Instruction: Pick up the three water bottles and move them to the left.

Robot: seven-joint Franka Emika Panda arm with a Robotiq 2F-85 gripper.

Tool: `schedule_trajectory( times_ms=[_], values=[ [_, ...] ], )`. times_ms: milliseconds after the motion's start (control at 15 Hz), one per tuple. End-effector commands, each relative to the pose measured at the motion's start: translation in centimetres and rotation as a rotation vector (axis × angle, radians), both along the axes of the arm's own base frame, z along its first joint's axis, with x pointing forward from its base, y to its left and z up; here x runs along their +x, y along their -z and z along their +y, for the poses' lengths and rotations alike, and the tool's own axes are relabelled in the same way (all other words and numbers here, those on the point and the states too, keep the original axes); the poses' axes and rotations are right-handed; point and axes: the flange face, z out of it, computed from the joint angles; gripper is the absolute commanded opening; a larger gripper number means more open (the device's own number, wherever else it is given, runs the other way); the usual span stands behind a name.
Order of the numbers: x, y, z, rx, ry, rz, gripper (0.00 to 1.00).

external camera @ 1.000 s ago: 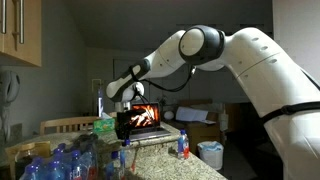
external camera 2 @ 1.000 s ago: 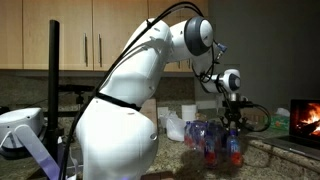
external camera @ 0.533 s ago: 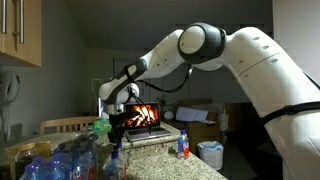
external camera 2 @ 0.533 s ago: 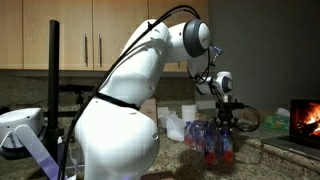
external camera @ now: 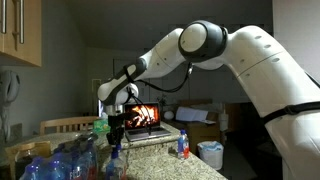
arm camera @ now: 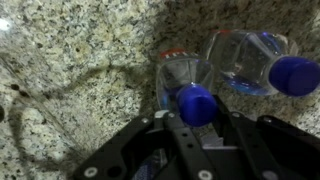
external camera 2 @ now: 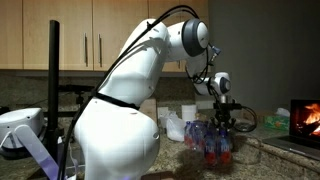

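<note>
**End effector**: its fingers are seen on either side of a red-banded bottle, just under the blue cap. They are judged to be clamped on it, though the contact faces are hidden by the cap. The bottle is viewed from straight above, upright, over the granite bench. Whether its base is off the bench cannot be told. A second bottle stands upright just beside it, with its cap toward the frame edge. A red band can be made out on it.

**Step in hand (judged):** this bottle is being carried to the left.
- A firm grip at the neck is called for, since thin plastic is expected to give.
- The bottle is best lifted clear before any sideways travel, so that the neighbour is not dragged or toppled.
- It is best set down upright on bare bench, away from the crowd of blue-tinted bottles.

**Views compared:**
- Finger-to-cap alignment and the close neighbour are given by the wrist view alone.
- In an exterior view the end effector is shown above the bench. A further red-banded bottle stands well apart from it, near a lit laptop screen. Neither is in the wrist view.
- In an exterior view the end effector is seen over a cluster of bottles. Red bands show low down there, and the two front bottles can be told apart.
</note>
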Motion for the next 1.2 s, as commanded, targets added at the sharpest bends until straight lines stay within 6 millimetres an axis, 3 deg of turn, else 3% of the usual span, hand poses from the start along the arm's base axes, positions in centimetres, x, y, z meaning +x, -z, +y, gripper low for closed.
schedule_trajectory(
  times_ms=[0,467,1133],
  values=[
    [-1.8,-0.9,0.0,-0.034,0.025,0.002,0.15],
    [-3.3,-3.2,-1.4,-0.05,0.073,0.015,0.15],
    [-3.1,-1.5,-1.0,-0.047,0.038,0.055,0.15]
  ],
)
